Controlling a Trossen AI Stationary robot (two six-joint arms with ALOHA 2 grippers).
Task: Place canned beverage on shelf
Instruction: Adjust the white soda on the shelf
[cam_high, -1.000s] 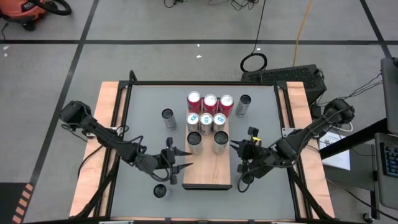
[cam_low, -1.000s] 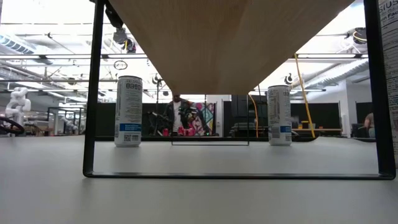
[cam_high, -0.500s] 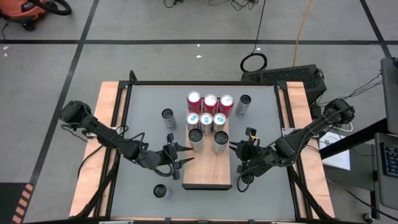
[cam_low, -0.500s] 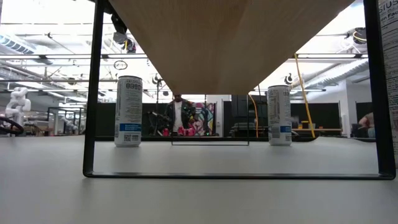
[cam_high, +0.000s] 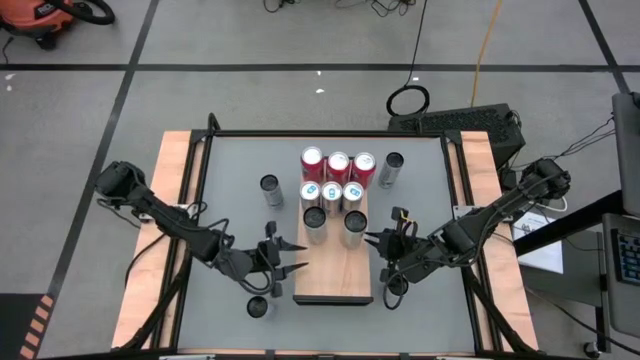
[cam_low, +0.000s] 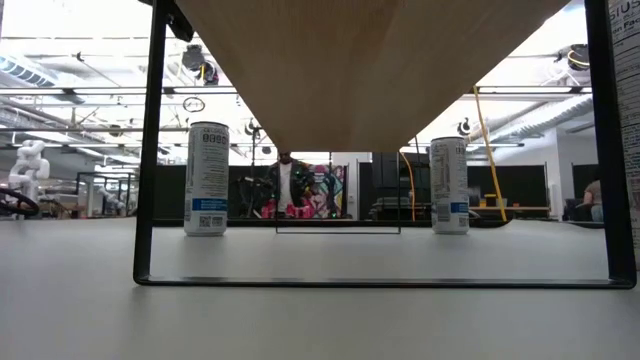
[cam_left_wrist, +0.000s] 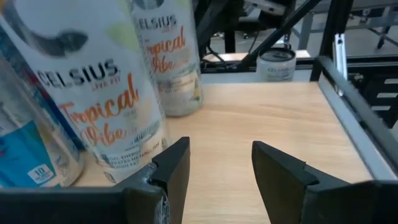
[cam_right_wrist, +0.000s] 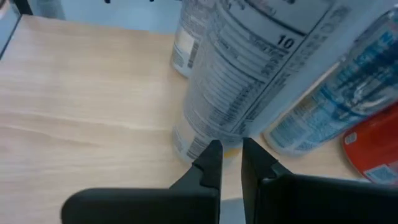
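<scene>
The shelf (cam_high: 335, 255) lies mid-bench, eight cans (cam_high: 338, 190) crowding its far end. The left pincer (cam_high: 290, 258) hovers spread and empty at the shelf's left edge. The right pincer (cam_high: 375, 240), pressed together, hangs at its right edge.

**Clearance on the shelf**

We found the shelf's (cam_high: 335, 275) near half bare wood. Its far half was blocked by eight cans (cam_high: 337, 192) in three rows. Loose cans (cam_high: 258, 306) stood on the tabletop (cam_high: 230, 180) on either side.
</scene>
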